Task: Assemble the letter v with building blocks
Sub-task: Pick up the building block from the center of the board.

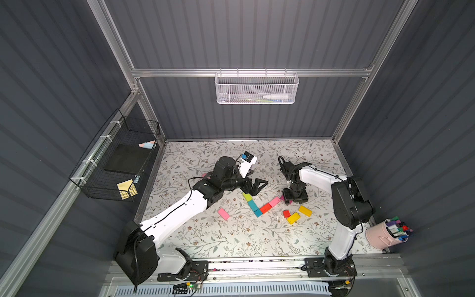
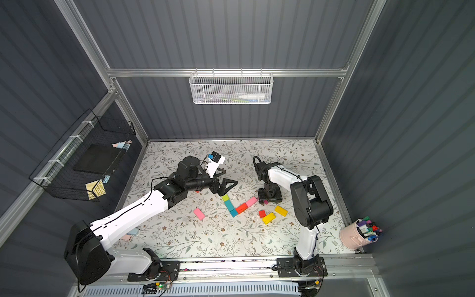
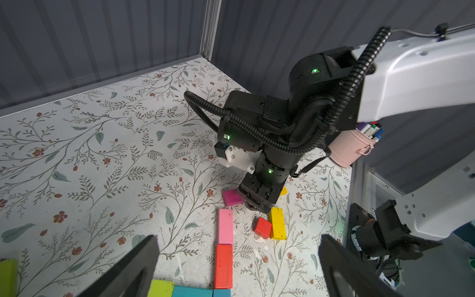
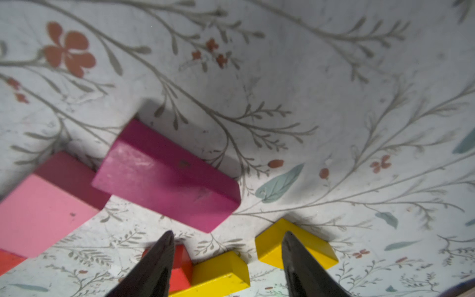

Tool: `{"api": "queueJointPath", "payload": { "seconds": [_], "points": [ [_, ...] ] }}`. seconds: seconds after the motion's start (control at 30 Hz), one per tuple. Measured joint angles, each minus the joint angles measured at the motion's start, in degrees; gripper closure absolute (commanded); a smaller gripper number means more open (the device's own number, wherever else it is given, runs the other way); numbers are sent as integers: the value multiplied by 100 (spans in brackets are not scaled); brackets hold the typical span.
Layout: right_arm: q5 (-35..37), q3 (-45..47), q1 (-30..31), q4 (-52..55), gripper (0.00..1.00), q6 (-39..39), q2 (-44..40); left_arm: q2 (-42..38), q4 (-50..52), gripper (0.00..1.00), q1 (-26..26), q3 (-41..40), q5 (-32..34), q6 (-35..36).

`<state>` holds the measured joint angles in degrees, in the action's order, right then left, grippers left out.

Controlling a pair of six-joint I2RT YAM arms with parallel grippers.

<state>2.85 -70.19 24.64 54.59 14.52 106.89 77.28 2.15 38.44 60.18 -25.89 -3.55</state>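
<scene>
A V of building blocks lies mid-table: lime (image 1: 247, 196), teal (image 1: 253, 205), red (image 1: 266, 208) and pink (image 1: 274, 201). A magenta block (image 4: 167, 177) lies askew at the pink block's (image 4: 38, 213) far end. My right gripper (image 4: 227, 236) points straight down just beside the magenta block, open, with nothing between its fingers. In front of it lie a red cube (image 4: 182, 267) and two yellow blocks (image 4: 221, 272) (image 4: 295, 241). My left gripper (image 3: 239, 237) hovers wide open and empty beside the lime end (image 3: 160, 288). A loose pink block (image 1: 223, 214) lies to the left of the V.
A pink cup of markers (image 1: 380, 236) stands at the right front corner. A black wire basket (image 1: 115, 164) with a yellow sticky pad (image 1: 126, 190) hangs on the left wall. A white mesh basket (image 1: 257, 88) hangs on the back wall. Pastel cases (image 2: 131, 234) lie under the left arm.
</scene>
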Motion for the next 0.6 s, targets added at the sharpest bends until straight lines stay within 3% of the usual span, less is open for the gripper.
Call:
{"api": "queueJointPath", "payload": {
  "seconds": [0.6],
  "points": [
    [-20,-960,-363,-160,35,-323,807,-2,7,0,0,0,243,2]
  ]
}}
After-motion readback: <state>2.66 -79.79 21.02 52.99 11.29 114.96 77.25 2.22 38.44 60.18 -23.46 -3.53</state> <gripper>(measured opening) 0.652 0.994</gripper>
